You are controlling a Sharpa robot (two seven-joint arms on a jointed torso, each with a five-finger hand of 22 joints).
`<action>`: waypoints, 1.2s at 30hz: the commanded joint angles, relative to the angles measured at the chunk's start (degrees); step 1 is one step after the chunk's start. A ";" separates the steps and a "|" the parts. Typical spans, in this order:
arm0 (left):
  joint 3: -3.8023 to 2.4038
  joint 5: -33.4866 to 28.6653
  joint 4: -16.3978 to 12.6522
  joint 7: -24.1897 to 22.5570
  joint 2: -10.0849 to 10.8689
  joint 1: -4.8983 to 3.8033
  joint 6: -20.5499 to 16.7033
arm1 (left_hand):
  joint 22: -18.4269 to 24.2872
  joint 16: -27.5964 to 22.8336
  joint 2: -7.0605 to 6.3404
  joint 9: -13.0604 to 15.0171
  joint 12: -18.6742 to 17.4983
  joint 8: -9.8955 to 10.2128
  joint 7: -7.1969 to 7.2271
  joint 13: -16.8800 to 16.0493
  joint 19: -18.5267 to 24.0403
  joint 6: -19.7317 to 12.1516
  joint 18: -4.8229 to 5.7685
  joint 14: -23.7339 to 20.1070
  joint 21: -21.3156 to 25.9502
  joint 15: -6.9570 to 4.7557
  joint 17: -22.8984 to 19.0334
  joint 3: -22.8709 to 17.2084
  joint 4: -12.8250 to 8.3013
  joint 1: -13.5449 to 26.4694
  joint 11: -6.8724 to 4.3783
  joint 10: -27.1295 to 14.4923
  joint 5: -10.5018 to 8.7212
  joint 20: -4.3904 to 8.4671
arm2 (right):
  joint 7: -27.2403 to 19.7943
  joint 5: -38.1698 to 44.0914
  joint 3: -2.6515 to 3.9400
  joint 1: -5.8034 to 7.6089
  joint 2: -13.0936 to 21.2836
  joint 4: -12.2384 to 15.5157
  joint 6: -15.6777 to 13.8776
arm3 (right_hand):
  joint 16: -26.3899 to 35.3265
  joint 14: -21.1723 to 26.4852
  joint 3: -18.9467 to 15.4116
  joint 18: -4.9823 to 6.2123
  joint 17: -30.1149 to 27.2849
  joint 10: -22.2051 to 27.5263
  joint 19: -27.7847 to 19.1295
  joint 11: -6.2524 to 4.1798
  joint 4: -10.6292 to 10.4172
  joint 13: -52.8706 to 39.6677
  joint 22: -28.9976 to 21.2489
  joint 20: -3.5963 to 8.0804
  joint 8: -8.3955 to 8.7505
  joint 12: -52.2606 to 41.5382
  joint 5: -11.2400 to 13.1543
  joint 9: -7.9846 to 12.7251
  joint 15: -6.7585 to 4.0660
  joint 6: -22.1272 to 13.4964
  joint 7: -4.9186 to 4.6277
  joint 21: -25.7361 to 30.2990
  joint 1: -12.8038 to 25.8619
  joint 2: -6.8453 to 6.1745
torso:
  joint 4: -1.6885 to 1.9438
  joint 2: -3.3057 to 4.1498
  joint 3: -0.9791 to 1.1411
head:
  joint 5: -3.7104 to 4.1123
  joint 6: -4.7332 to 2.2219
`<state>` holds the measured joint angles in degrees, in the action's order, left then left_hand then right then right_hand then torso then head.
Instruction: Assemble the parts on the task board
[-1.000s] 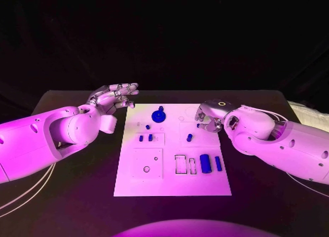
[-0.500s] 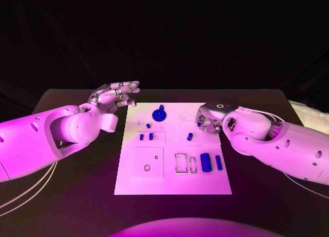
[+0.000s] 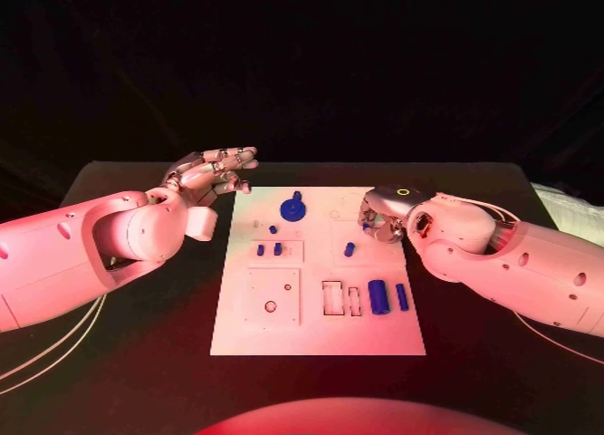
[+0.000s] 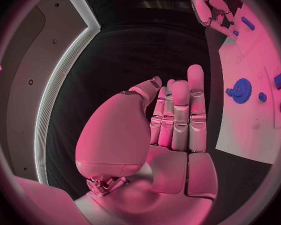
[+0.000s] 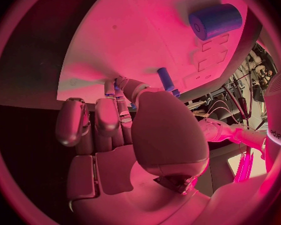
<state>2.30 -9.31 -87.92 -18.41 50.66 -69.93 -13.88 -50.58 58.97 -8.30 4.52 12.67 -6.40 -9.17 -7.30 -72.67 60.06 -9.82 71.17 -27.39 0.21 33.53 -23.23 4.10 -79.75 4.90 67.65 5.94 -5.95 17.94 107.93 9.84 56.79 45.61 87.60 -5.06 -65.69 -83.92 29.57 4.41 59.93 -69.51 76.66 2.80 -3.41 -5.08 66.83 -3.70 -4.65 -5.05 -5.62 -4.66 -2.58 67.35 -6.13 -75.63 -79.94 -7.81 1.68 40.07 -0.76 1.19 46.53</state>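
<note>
Board (image 3: 315,335) dead centre on the table (image 3: 132,362), long side running 12 to 6.

Left hand (image 3: 213,174) up at 10 o'clock, off the board's far corner and clear of it. Fingers (image 4: 180,115) stretched out side by side, thumb folded in beside them, nothing in the palm.

Right hand (image 3: 384,217) at 2 o'clock, hanging over the board's edge. Fingers curled in tight, and in the right wrist view a slim blue peg (image 5: 166,79) standing on the board just beside the thumb tip, not held. Peg's far end hidden behind the thumb.

Now across the board. Gear (image 3: 292,211) at 12 o'clock, flat on the white, well apart from both hands. Just nearer than that, four short studs: one alone (image 3: 273,229), a pair side by side (image 3: 268,249) at 10, and a single (image 3: 349,248) at 1, near the right hand's fingertips but apart from them.

Down at 4 o'clock, fat cylinder (image 3: 378,296) lying along the board, thin bar (image 3: 401,297) just beside it on the outer side. Two narrow slots (image 3: 331,299) just inside the cylinder. Both parts touching only the board.
</note>
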 commanded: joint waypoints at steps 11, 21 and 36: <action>-0.04 1.34 0.10 0.13 -0.16 -0.01 0.14 | 0.12 -0.22 0.44 -0.11 0.87 -0.29 -0.31 -0.25 0.25 -0.11 -0.60 -0.60 0.26 -0.03 -0.26 0.04 -1.31 -1.38 0.01 -0.80 0.41 0.11 | -0.06 -0.44 -0.38 -0.53 -0.16 0.15 -2.24 | -0.96 -1.94 0.96 0.50 0.54 -2.12 1.01 -0.16 1.73 0.47 1.12 -0.26 -0.52 -0.27 0.99 -0.55 0.28 1.52 -0.01 -0.97 -0.87 1.04 | -0.09 0.00 0.06 | 0.00 0.05; -0.04 1.37 0.45 0.38 -0.25 0.00 -0.01 | 0.12 -0.06 0.47 -0.12 0.96 -0.30 -0.34 -0.28 0.24 -0.12 -0.60 -0.53 0.26 -0.03 -0.05 0.05 -1.43 -1.49 0.03 -0.85 0.42 0.12 | 0.74 -0.07 0.48 -0.50 1.85 2.92 -6.67 | -1.07 -1.94 1.25 0.48 0.59 -2.06 1.09 -0.08 2.08 0.68 1.29 -0.30 -0.36 0.03 0.80 -0.57 0.29 1.43 -0.09 -1.10 -0.93 1.01 | -0.12 -0.18 0.03 | 0.16 0.06; -0.03 1.38 0.68 0.36 -0.34 0.09 -0.08 | 0.12 -0.06 0.47 -0.12 0.96 -0.30 -0.34 -0.28 0.24 -0.12 -0.60 -0.53 0.26 -0.03 -0.04 0.05 -1.43 -1.49 0.03 -0.85 0.42 0.12 | 1.35 -1.81 1.46 -0.72 3.65 10.22 -7.81 | -1.24 -1.94 1.42 0.41 0.71 -2.32 1.22 -0.03 2.28 0.80 1.57 -0.43 -0.32 0.16 0.90 -0.64 0.57 1.57 -0.18 -1.29 -0.76 0.84 | 0.02 -0.07 0.00 | -0.86 -0.07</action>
<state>2.30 -8.20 -87.18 -17.85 50.47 -69.86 -14.09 -50.53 58.97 -7.77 4.46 13.31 -6.39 -9.17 -7.53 -72.67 60.06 -9.81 70.97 -27.41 0.02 33.43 -23.17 3.06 -80.74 4.89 67.25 6.15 -5.95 18.91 106.86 11.30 56.23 49.40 97.08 -12.19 -66.58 -84.13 31.06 4.41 60.57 -71.46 77.56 2.70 -1.41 -4.24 68.38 -4.22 -5.01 -5.08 -4.54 -5.26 -2.36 68.49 -6.20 -76.56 -80.54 -6.96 1.60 39.99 -0.73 0.69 46.42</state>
